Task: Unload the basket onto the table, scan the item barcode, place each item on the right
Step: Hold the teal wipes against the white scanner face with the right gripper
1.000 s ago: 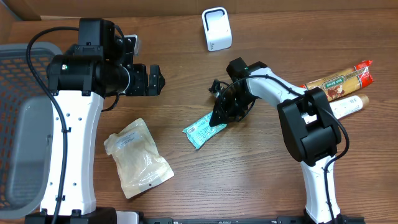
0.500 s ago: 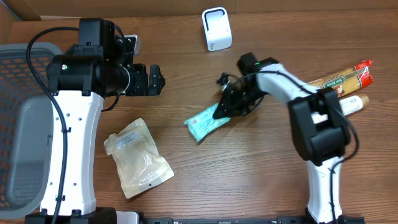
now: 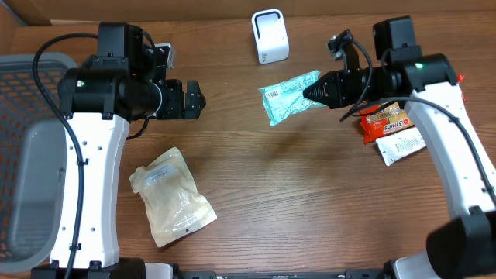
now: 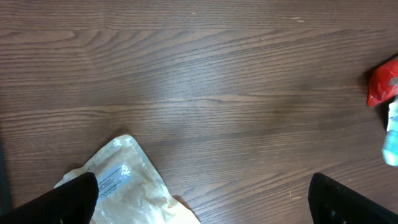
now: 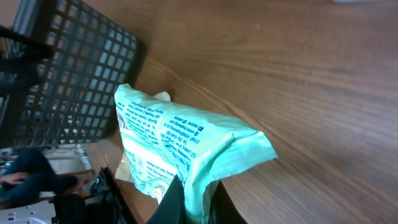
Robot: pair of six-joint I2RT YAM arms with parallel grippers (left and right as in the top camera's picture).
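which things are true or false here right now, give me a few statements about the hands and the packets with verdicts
The right hand is shut on the green packet. True.
The left hand grips the pale pouch. False: it is open, and the pouch lies free on the table.
The grey basket stands on the left arm's side. True.
The green packet sits in the grey basket. False: it is held up near the white scanner.

Overhead looks straight down; 2 wrist views hover high above the table (image 4: pixel 199 74)
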